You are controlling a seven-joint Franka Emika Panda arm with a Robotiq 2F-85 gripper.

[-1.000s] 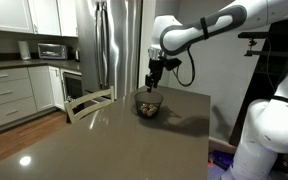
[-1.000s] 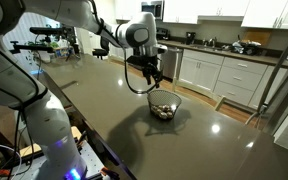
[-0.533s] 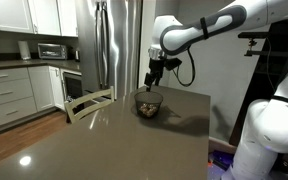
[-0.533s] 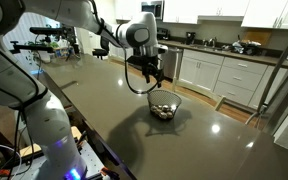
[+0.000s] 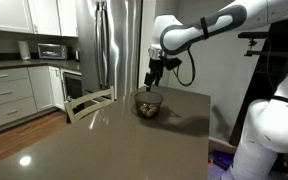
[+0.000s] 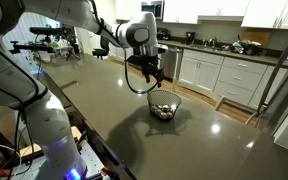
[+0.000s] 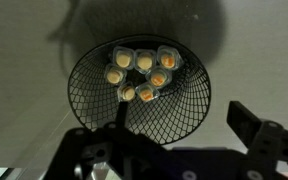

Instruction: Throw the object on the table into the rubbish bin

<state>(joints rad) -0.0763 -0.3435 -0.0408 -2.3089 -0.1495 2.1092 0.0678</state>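
Observation:
A black wire mesh bin (image 7: 174,110) stands on the dark table in both exterior views (image 5: 147,104) (image 6: 164,109). Several small white pods with yellow and orange tops (image 7: 139,70) lie together at its bottom. My gripper (image 7: 184,128) hangs open and empty right above the bin's rim, and it shows in both exterior views (image 5: 153,83) (image 6: 156,80). I see no loose object on the table around the bin.
The table (image 5: 114,140) is long, dark and glossy (image 6: 104,110). A steel fridge (image 5: 114,45) and white kitchen cabinets (image 5: 9,95) stand beyond it. A white robot body (image 5: 269,125) is at the table's side, and my arm (image 6: 14,80) reaches from it over the bin.

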